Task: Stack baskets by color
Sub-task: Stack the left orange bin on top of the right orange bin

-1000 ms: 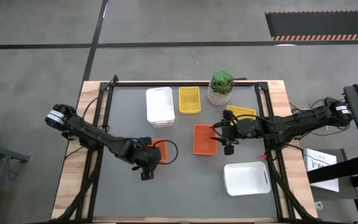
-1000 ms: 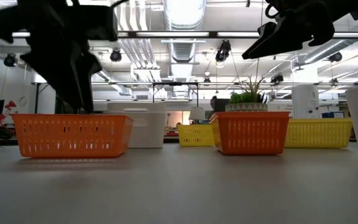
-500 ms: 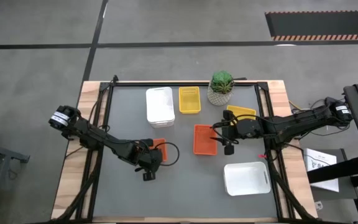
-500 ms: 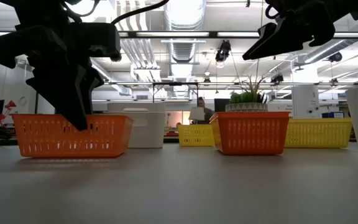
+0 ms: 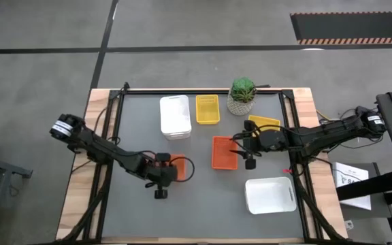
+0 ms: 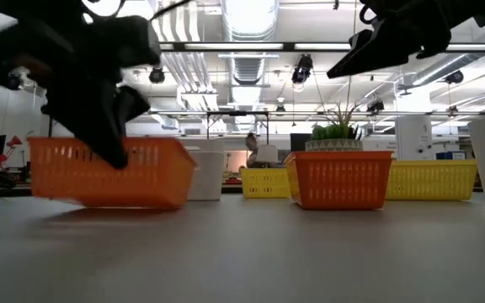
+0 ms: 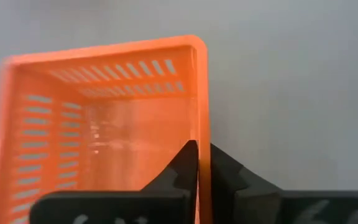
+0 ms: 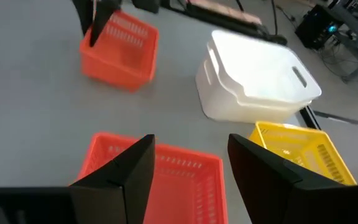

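An orange basket (image 5: 177, 166) lies left of the table's middle, with my left gripper (image 5: 163, 174) shut on its wall. It looks tilted in the low view (image 6: 108, 172). My right gripper (image 5: 246, 154) hangs open above the right edge of a second orange basket (image 5: 222, 152), touching nothing. At the far edge a white basket stack (image 5: 175, 114) and a yellow basket (image 5: 207, 109) rest on the table. Another yellow basket (image 5: 265, 122) lies partly under the right arm. A white basket (image 5: 271, 194) sits near right. My left gripper pinches one long side wall (image 7: 202, 140) of the orange basket at its rim, one finger inside the basket and one outside. The fingers slant down from the table's near left side. The basket sits tilted, its left end (image 6: 40, 172) slightly raised.
A green plant in a woven white pot (image 5: 242, 95) stands at the far edge, right of the yellow basket. Bare grey table (image 5: 203, 204) lies along the near edge between the arms.
My left gripper has sunk a little onto the orange basket and shut on its side wall, taking hold. The basket, flat on the table before, now stands tilted and has shifted slightly.
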